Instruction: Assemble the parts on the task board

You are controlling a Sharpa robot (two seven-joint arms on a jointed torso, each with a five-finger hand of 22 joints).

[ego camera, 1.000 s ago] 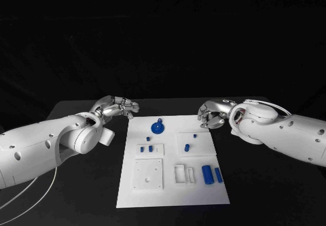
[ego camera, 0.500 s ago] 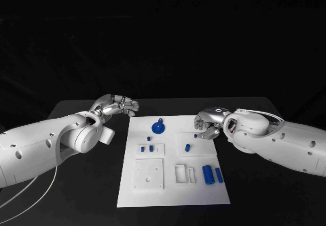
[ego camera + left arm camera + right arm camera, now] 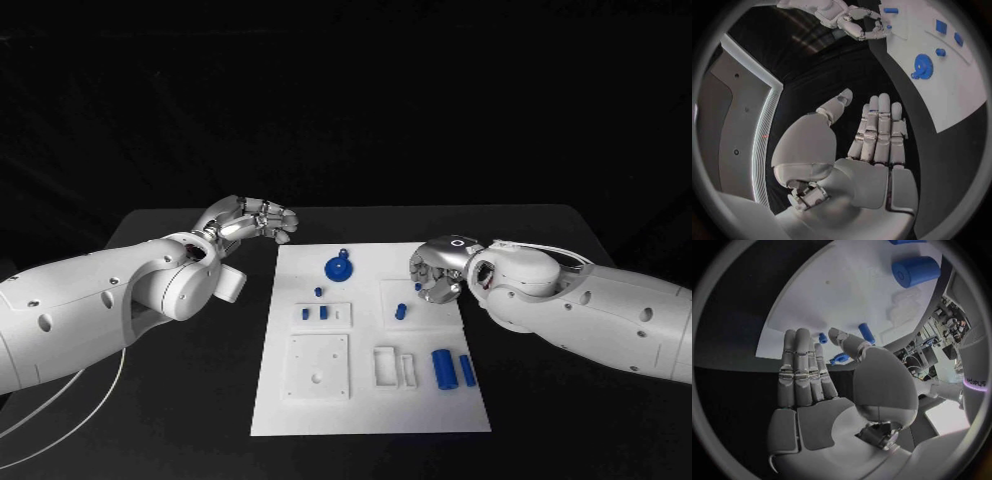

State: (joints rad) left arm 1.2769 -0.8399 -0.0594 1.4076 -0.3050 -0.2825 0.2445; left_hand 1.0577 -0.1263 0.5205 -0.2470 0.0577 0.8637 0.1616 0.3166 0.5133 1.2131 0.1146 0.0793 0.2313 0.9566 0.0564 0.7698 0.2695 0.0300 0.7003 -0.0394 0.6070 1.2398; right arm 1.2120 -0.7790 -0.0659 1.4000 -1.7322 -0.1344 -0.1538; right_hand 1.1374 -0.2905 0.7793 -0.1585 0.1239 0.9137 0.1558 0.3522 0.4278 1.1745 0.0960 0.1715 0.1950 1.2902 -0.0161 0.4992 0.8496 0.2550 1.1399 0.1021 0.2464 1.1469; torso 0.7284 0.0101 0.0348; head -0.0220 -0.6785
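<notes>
1. The task board (image 3: 368,400) lies flat in the middle of the black desk (image 3: 173,400), with its long side running away from the robot.
2. The right hand (image 3: 437,270) hovers over the right edge of the board, close to a small blue peg (image 3: 418,284). Its fingers are close together, and it holds nothing.
3. The left hand (image 3: 248,222) hangs above the desk just beside the far left corner of the board. Its fingers are straight and side by side, and its palm is empty.
4. A blue gear (image 3: 338,267) lies on the far part of the board.
5. Two blue cylinders (image 3: 453,368) lie side by side on the near right part.
6. Two small blue pieces (image 3: 315,312) stand in a white block on the left.
</notes>
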